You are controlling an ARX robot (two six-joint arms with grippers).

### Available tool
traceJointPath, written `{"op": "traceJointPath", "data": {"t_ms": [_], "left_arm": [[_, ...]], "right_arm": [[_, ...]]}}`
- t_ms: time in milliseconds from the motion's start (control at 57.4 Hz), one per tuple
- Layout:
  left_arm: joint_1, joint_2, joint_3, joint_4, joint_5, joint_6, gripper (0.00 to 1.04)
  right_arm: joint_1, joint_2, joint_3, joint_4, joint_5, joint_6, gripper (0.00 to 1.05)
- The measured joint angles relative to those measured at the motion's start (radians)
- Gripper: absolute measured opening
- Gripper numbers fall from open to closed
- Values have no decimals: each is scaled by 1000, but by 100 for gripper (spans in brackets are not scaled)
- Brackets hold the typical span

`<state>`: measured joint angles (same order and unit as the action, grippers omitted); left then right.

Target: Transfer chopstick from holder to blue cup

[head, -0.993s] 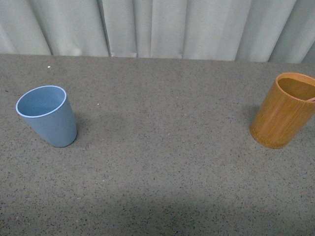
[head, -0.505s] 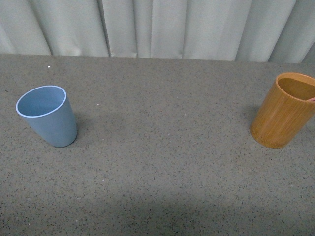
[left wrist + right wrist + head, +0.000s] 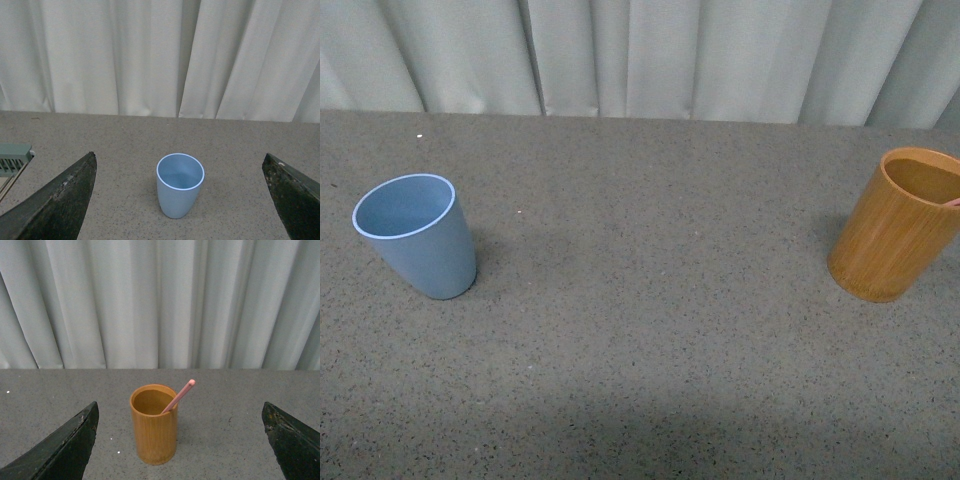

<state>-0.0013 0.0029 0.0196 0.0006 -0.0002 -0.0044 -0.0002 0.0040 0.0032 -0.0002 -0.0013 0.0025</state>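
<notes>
Speckled grey-brown tabletop (image 3: 660,330), matte and finely flecked, runs back to a pale curtain (image 3: 640,55) that hangs in soft vertical pleats along the far edge. On the left wrist view, the left gripper (image 3: 179,156) stands released, its two dark, rough-faced wedge-shaped fingers (image 3: 60,205) spread wide and closed on nothing. The blue cup (image 3: 179,192) sits upright on the table farther off, framed between those fingers and clear of both. It is a smooth, matte, light blue plastic tumbler that narrows toward its base, with a thin paler rim around a round mouth. The right gripper (image 3: 180,404) is likewise released, its dark tapered fingers (image 3: 60,450) wide apart and bare. Beyond them stands the holder (image 3: 154,432), a straight-sided orange-brown wooden cylinder with fine vertical grain and a darker inside. The chopstick (image 3: 179,396), a thin pink stick with a rounded end, rests in the holder and leans against the rim, its upper end poking out at a slant. From the front, the blue cup (image 3: 418,240) stands at the left of the table and the holder (image 3: 895,235) at the far right edge, well apart. Only a sliver of the pink chopstick (image 3: 953,201) shows at the holder's rim.
</notes>
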Motion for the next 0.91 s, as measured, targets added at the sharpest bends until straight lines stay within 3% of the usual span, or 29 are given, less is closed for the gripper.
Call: {"op": "traceJointPath", "data": {"t_ms": [52, 157, 192, 418, 575, 906], "left_arm": [[9, 11, 4, -6, 18, -10, 98], [85, 251, 122, -286, 401, -214, 98], [70, 302, 130, -285, 423, -267, 98], [-141, 607, 193, -18, 260, -509, 98], [-202, 834, 245, 108, 153, -556, 98], [-342, 1165, 357, 159, -1, -602, 98]], "right_arm": [[0, 0, 0, 0, 0, 0, 95], [0, 0, 0, 0, -3, 0, 95], [0, 0, 0, 0, 0, 0, 95], [0, 0, 0, 0, 1, 0, 95], [0, 0, 0, 0, 0, 0, 95], [0, 0, 0, 0, 0, 0, 95]]}}
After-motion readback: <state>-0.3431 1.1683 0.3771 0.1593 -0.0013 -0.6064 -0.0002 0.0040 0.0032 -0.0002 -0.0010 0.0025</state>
